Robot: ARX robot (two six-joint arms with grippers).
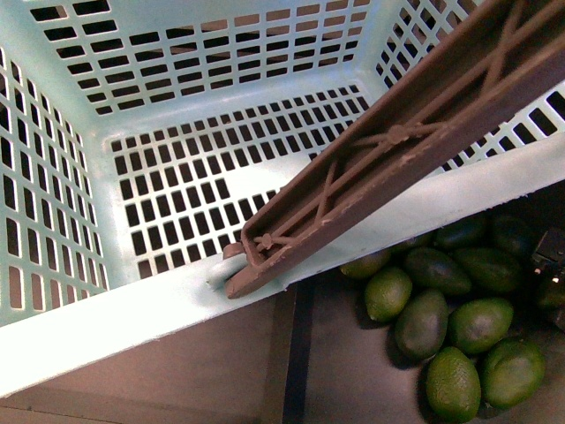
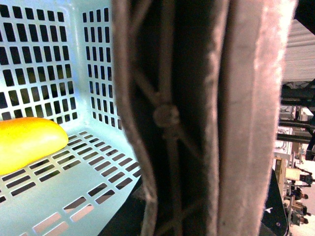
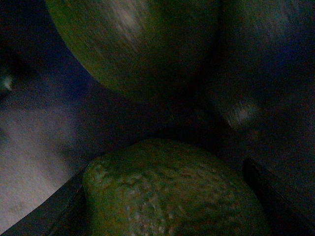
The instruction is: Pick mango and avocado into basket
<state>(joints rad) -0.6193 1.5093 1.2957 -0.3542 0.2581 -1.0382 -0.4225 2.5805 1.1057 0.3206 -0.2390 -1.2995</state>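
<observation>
Well, the big pale blue-green basket (image 1: 53,221) fills the left side. In the left wrist view the yellow mango (image 2: 27,142) is inside it, down at the slotted floor. The left pincer doesn't show, so can't tell its state. The brown handle (image 1: 397,150) slants across the basket rim. Right of the basket, a heap of green avocados (image 1: 459,327) sits on the dark table (image 1: 335,353). The right pincer (image 3: 165,169) is closed on one avocado (image 3: 172,201), w/ fingers (image 3: 54,211) tight on both sides.

Avocados (image 1: 422,322) on perhaps a dark tray (image 1: 335,371)
</observation>
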